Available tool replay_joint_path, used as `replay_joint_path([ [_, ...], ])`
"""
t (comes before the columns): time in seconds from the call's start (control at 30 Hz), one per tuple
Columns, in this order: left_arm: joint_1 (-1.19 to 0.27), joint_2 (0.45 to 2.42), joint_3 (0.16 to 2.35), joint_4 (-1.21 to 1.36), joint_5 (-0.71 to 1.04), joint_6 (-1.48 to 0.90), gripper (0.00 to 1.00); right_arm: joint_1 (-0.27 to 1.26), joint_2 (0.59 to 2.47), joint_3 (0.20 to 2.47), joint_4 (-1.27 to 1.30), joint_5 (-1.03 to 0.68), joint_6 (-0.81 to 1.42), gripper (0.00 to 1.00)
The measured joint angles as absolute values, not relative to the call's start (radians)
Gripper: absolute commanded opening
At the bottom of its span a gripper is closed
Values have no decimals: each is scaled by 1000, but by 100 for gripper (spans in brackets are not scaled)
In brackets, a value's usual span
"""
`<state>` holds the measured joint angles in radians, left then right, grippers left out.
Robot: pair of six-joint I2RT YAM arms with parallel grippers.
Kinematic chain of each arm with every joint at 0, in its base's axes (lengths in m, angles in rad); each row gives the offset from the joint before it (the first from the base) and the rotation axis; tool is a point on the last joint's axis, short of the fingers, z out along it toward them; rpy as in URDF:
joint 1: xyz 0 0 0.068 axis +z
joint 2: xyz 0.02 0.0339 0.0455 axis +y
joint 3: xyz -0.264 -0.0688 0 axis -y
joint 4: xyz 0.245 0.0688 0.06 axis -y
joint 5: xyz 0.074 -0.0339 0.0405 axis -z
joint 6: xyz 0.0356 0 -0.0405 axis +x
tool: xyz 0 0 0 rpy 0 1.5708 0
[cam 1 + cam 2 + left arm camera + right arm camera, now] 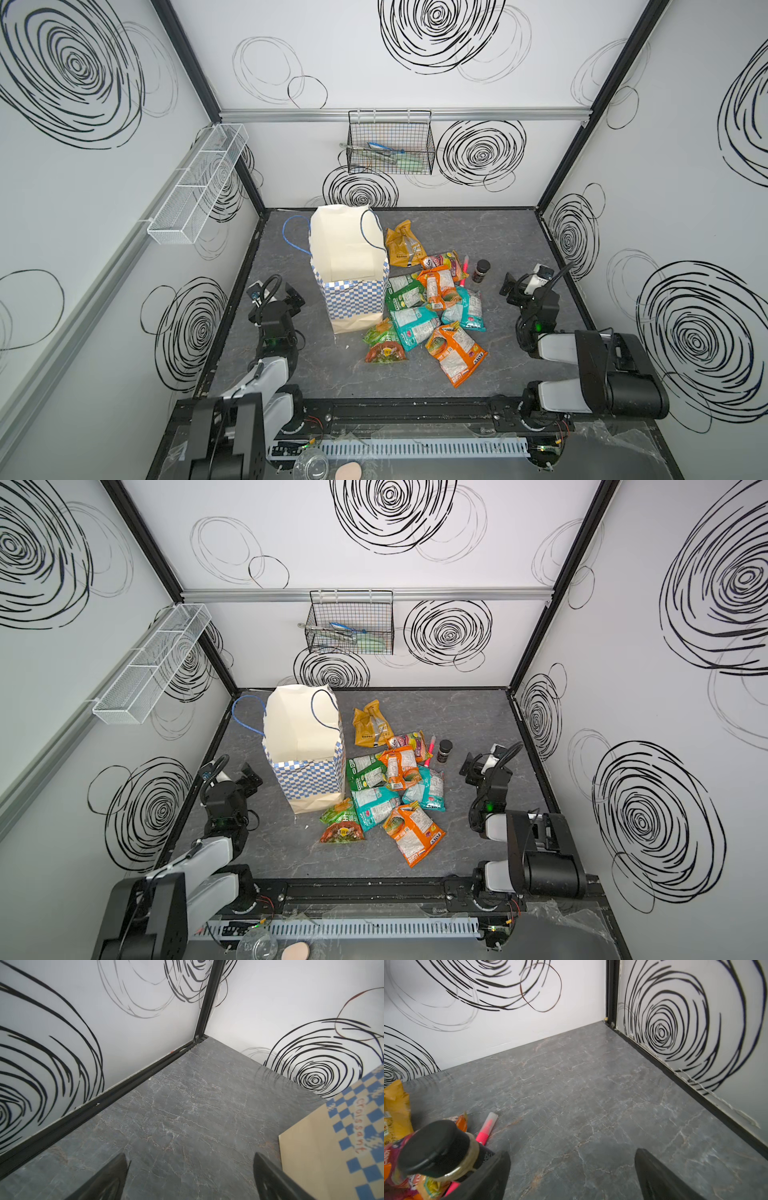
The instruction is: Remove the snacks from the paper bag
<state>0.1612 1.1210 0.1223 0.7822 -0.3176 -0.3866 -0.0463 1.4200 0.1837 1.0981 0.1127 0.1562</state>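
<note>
Tabletop (187,1115) holds paper bag (311,1157); lettering (360,1126) shows left-wrist only.

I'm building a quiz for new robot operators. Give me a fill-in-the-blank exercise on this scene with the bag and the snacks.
1. The paper bag stands ____ on the table.
2. Its cord handles are coloured ____.
3. In both top views the snacks lie to the ____ of the bag.
4. The left gripper and the right gripper are both ____, holding nothing.
Missing words: upright; blue; right; open.
</note>
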Motion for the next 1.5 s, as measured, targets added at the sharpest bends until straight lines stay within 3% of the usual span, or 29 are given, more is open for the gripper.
replay_joint_path([
  [0.07,172,1200,121,868,-281,-377,96,-47,1482,144,1215,89,136,97],
  [0.23,174,1336,126,1070,-173,-335,96,-47,1471,152,1185,75,127,97],
  [0.7,68,1406,169,1214,30,-151,96,-10,1470,218,1113,125,125,97],
  [0.87,12,1491,168,1282,32,-95,96,-10,1470,218,1112,131,125,97],
  [1.5,-25,1493,157,1343,-87,-64,96,-10,1470,228,1103,137,125,97],
])
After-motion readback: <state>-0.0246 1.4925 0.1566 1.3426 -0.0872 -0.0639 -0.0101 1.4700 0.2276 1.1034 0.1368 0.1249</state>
